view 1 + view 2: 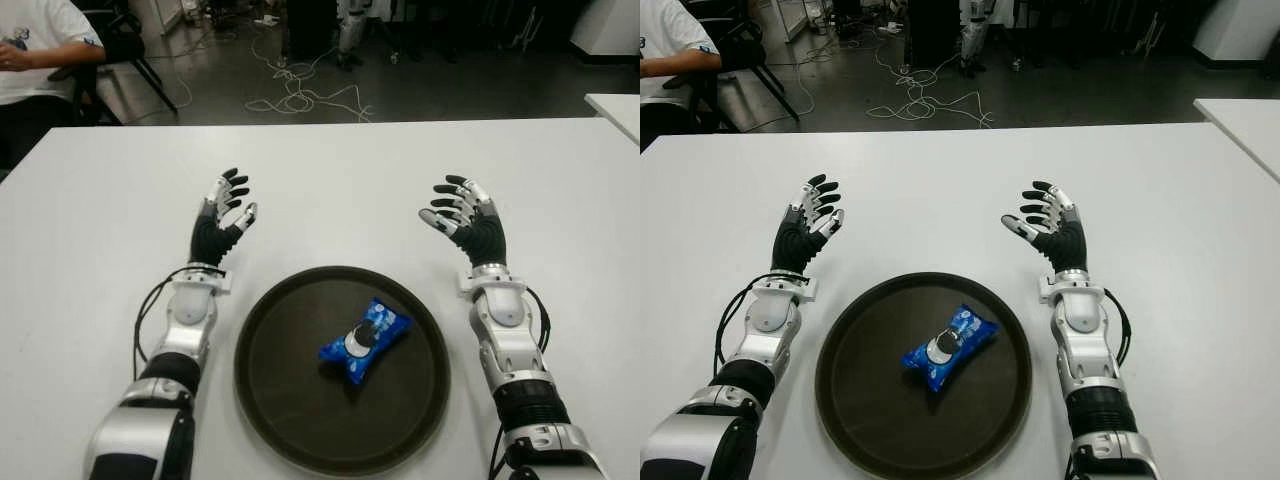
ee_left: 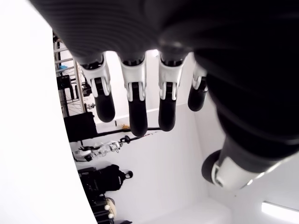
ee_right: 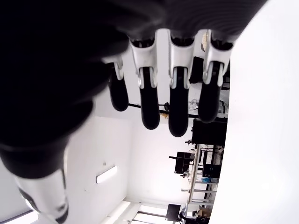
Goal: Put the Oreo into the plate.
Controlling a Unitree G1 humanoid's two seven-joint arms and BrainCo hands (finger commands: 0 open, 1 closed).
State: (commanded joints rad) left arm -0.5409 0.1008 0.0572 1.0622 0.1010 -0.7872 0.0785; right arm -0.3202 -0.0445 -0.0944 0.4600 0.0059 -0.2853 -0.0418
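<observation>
My left hand (image 1: 222, 215) is raised over the white table (image 1: 330, 180) with its fingers (image 2: 135, 105) spread apart and holding nothing. My right hand (image 1: 466, 218) mirrors it on the other side, its fingers (image 3: 175, 107) likewise apart and empty. The Oreo (image 1: 365, 340), a blue packet, lies flat inside the dark round plate (image 1: 275, 400), nearer to me than both sets of fingertips and between my two forearms, well apart from either hand. It lies a little closer to my right forearm than to my left. Neither hand touches the plate or the packet.
</observation>
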